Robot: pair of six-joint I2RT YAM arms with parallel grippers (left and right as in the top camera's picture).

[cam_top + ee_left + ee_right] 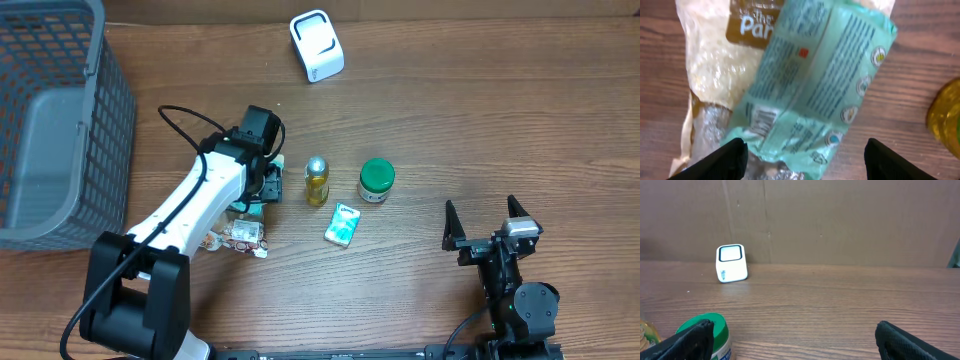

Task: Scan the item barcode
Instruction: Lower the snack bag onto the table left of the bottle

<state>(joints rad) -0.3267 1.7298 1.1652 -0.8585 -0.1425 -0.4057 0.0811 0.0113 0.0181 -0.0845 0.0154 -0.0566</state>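
A teal packet (815, 80) lies flat on the table, partly over a clear bag of pale grains (710, 65) with a brown label. A small barcode (762, 120) shows on the packet's lower left. My left gripper (807, 165) hovers right above it, open, one finger on each side of the packet's lower end and nothing held. From overhead the left gripper (266, 183) covers most of that packet (245, 208). The white scanner (317, 45) stands at the table's far edge. My right gripper (490, 225) rests open and empty at the near right.
A grey basket (50, 120) fills the far left. Right of the left gripper stand a yellow bottle (317, 180) with a silver cap, a green-lidded jar (376, 180) and a second teal packet (343, 224). The right wrist view shows the scanner (731, 263) and the jar (705, 330).
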